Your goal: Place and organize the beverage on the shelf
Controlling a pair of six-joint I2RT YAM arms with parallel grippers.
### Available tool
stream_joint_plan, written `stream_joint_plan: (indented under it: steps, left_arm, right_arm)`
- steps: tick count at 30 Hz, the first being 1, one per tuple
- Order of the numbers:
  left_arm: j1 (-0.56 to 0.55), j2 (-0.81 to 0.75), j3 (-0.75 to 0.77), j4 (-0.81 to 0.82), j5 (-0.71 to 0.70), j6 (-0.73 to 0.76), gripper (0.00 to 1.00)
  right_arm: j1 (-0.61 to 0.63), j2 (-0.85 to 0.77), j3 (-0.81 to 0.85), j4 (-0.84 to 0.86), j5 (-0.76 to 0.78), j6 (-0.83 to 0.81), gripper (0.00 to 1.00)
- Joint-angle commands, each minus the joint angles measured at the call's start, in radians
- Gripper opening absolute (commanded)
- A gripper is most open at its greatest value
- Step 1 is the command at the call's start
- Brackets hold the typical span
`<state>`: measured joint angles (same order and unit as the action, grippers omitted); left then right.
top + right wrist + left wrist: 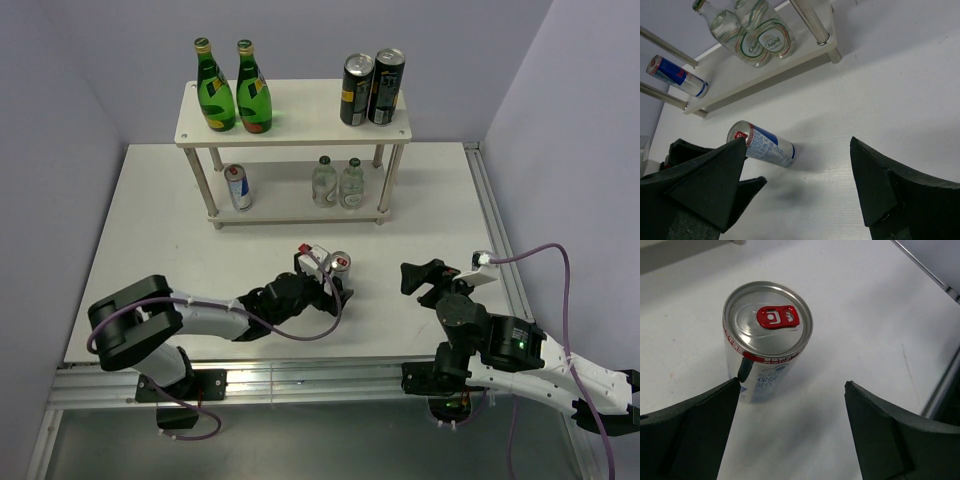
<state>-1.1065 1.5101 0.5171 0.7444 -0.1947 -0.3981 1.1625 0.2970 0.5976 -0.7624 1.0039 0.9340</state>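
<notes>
A silver-blue-red can (340, 265) stands upright on the table in front of the shelf (310, 110). My left gripper (328, 283) is open just short of it. In the left wrist view the can (767, 340) stands beyond the fingertips, close to the left finger (715, 410), and the gripper (791, 385) holds nothing. My right gripper (425, 283) is open and empty to the can's right. Its view (797, 141) shows the can (762, 145). Two green bottles (232, 92) stand on the top board. A second can (238, 187) and two clear bottles (337, 183) stand on the lower board.
Two tall dark cans (372, 88) stand on the top board at the right. The lower board (770, 75), its thin legs (810, 20) and the left gripper's dark body (735, 192) show in the right wrist view. Walls enclose the table on three sides.
</notes>
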Motion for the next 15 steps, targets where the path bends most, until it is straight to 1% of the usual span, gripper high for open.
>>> stream_joint_plan:
  steps: [1,4,8,11,13,15]
  left_arm:
    - [-0.018,0.063,0.069,0.105,-0.174,0.038,0.91]
    - [-0.023,0.113,0.101,0.107,-0.264,0.053,0.91]
    - [-0.023,0.171,0.127,0.138,-0.314,0.073,0.88]
    - [-0.023,0.220,0.158,0.154,-0.354,0.077,0.84]
    - [-0.023,0.251,0.179,0.164,-0.376,0.082,0.79]
    - [-0.023,0.268,0.205,0.174,-0.376,0.090,0.70]
  right_arm:
    - [0.005,-0.001,-0.002,0.023,0.015,0.003,0.91]
    - [0.005,-0.002,-0.002,0.026,0.013,0.002,0.91]
    - [0.005,0.001,-0.004,0.032,0.015,-0.003,0.91]
    - [0.005,0.005,-0.004,0.034,0.012,-0.004,0.91]
    - [0.005,0.005,-0.005,0.032,0.012,-0.004,0.91]
    - [0.005,0.002,-0.005,0.035,0.013,-0.006,0.91]
